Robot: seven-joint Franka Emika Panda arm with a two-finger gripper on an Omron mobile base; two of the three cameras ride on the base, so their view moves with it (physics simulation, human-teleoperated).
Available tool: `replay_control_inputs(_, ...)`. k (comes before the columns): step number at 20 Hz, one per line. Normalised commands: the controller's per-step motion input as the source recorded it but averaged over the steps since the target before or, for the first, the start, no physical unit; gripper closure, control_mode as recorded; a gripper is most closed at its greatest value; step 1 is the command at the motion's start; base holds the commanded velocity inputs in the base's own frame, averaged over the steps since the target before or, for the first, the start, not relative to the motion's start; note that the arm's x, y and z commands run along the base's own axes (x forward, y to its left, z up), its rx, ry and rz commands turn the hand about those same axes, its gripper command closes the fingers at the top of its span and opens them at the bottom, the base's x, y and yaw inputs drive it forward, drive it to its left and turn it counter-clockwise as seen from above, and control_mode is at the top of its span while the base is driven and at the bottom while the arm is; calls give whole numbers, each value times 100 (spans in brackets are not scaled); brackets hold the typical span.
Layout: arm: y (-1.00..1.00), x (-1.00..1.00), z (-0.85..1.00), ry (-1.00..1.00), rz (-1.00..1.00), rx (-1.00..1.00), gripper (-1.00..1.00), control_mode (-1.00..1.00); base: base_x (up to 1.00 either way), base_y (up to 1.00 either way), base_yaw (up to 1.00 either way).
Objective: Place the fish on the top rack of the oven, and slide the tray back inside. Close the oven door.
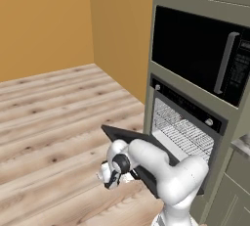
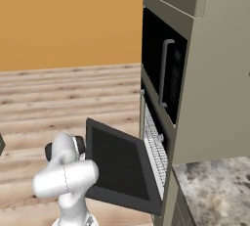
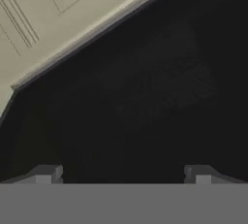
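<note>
The oven (image 1: 188, 122) sits in olive-grey cabinetry, w/ a black control strip and small silver knobs on top of its opening, and a black microwave (image 1: 202, 54) w/ a grey vertical handle is directly above it. The oven door (image 2: 119, 164) is partly open: in the right base view it tilts outward from its bottom hinge, approx. halfway between upright and flat, dark inner face turned up. Inside the cavity the top rack (image 1: 183, 129), a silver wire grid, is visible in the left base view; it lies within the opening and I cannot tell if it is pushed fully in. No fish can be made out on the rack from these angles. The arm bends low in front of the door, and the gripper (image 1: 108, 176) hangs near the door's outer edge, over the wood floor (image 1: 53, 117). In the hand view the two fingertips (image 3: 46, 173) stand well apart, so the jaws are wide open w/ nothing between them, and the black door panel (image 3: 145, 97) is close in front, w/ pale cabinet surface at the upper left corner. Whether the fingers touch the door I cannot tell.
</note>
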Motion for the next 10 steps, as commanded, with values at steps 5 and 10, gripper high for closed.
replay_control_inputs(5, -32, 12, 100, -16, -18, -43, -100, -100, 0, 0, 0)
replay_control_inputs(10, -16, 11, 100, -18, -16, -41, -100, -100, 0, 0, 0)
